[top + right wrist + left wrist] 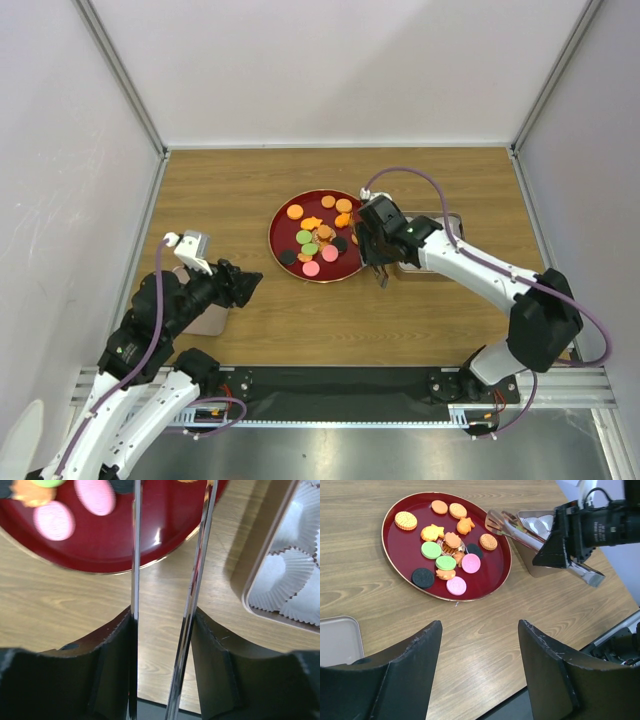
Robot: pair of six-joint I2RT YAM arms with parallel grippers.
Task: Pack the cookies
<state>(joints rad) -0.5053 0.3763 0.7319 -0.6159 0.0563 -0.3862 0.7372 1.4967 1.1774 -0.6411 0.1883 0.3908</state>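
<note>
Cookies (318,238) lie on big red plate (277,222), middle of table (230,180). Round ones orange, green, pink, black; some orange fish shapes. None in tin (452,222). Tin sits just right of plate, nearer right edge of table, white paper cups (290,570) inside.

Right gripper (378,255) squeezes shiny tongs (510,527). Tong tips over right rim of plate, near orange cookie.

Left gripper (480,625) wide apart, nothing in it, up above table near left edge. Grey tray (335,640) under it.
</note>
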